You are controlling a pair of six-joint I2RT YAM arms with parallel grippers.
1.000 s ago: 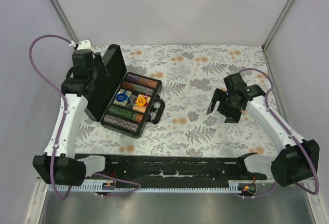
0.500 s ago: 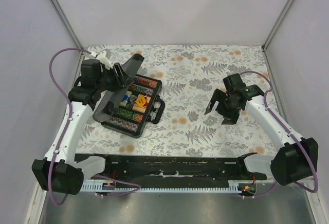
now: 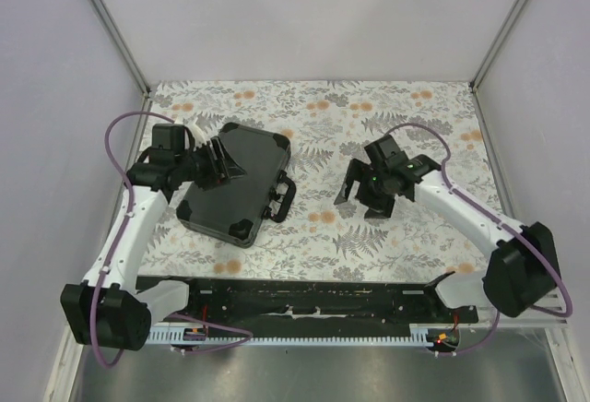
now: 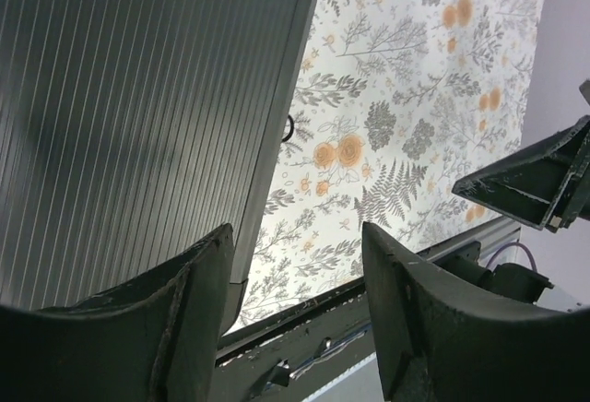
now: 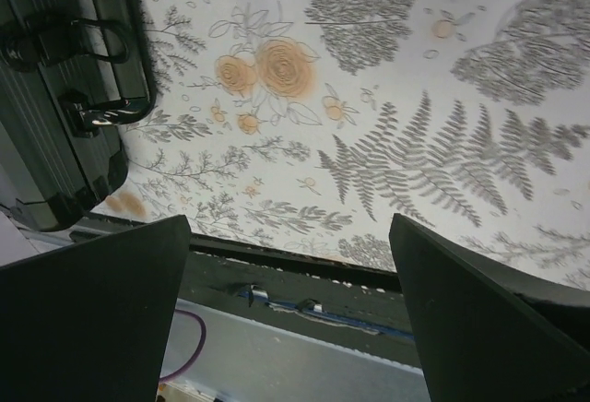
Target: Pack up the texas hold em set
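The black briefcase lies shut on the floral table at the left, its handle facing right. Chips and card decks are hidden inside. My left gripper is open and sits over the lid's far-left part; in the left wrist view the ribbed lid fills the left side, with my open gripper over its edge. My right gripper is open and empty, hovering to the right of the handle. The right wrist view shows the case and its handle at top left, beyond my open gripper.
The floral tablecloth covers the table. Grey walls enclose it on the left, back and right. The black rail with the arm bases runs along the near edge.
The lid swung down from upright to shut, hiding the chips. My left gripper moved right and down with it. My right gripper moved left toward the handle.
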